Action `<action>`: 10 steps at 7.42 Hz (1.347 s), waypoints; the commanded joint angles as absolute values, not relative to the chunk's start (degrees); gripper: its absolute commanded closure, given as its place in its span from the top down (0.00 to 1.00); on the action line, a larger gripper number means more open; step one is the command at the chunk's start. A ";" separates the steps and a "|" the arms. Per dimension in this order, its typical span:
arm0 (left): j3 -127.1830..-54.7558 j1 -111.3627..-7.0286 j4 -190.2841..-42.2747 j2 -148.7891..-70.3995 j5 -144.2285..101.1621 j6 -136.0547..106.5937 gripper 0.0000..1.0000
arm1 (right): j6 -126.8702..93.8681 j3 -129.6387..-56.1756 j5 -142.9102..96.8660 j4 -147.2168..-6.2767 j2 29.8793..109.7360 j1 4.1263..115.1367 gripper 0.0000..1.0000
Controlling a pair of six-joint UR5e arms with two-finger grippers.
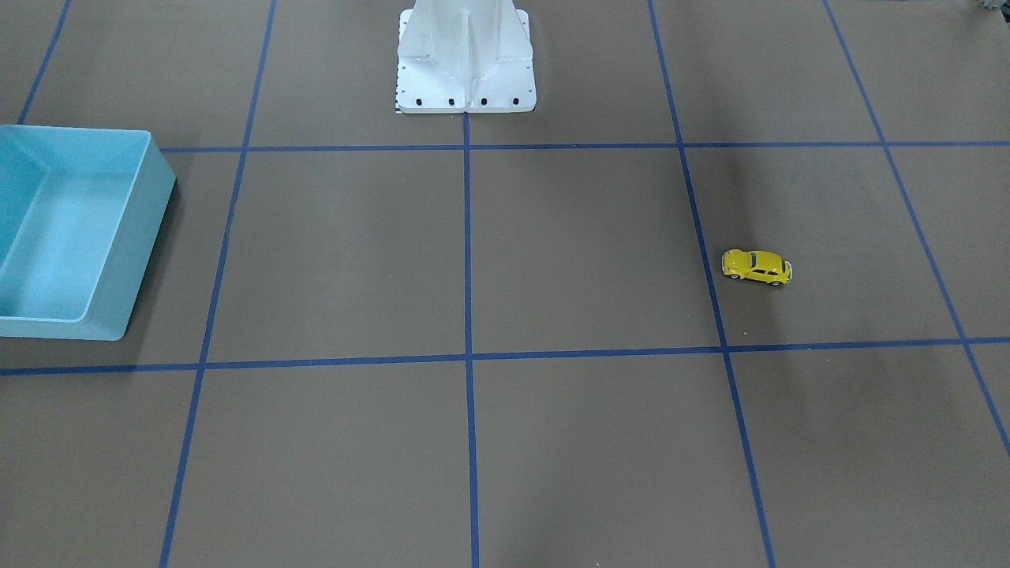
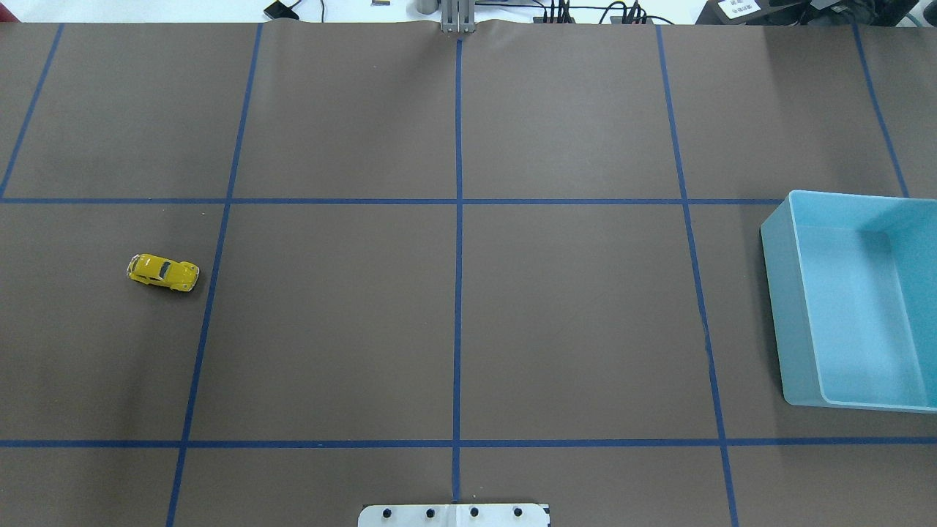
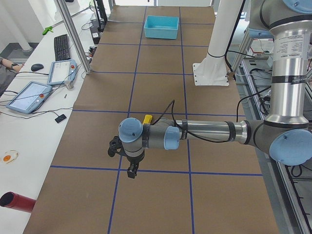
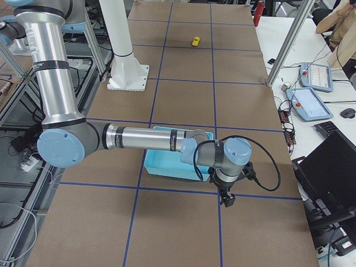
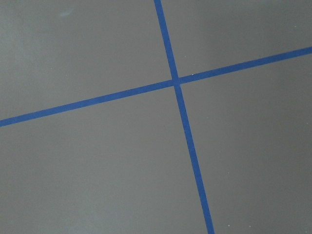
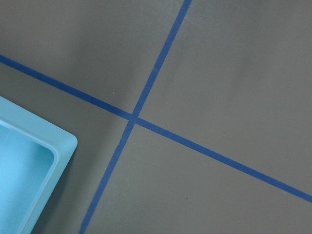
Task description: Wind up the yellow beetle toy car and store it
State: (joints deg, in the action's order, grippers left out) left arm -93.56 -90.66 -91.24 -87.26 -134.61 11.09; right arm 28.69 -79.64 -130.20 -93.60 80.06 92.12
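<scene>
Left end effector (image 3: 131, 170), right end effector (image 4: 226, 199): both empty, cannot tell if open or closed; one yellow beetle toy car (image 1: 757, 267), one bin (image 1: 130, 252).

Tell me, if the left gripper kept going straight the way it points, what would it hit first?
Probably just the brown-covered table: the left gripper points straight down, and its wrist camera shows only bare surface with crossing blue tape lines. The yellow beetle toy car is not in that view.
</scene>
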 commanded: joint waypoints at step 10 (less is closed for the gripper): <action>-94.39 -91.23 -91.32 -87.19 -134.56 11.07 1.00 | 28.74 -79.63 -130.17 -93.60 79.63 91.41 1.00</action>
State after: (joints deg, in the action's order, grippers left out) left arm -94.18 -91.23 -91.31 -87.18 -134.57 11.04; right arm 28.74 -79.61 -130.13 -93.60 79.78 91.54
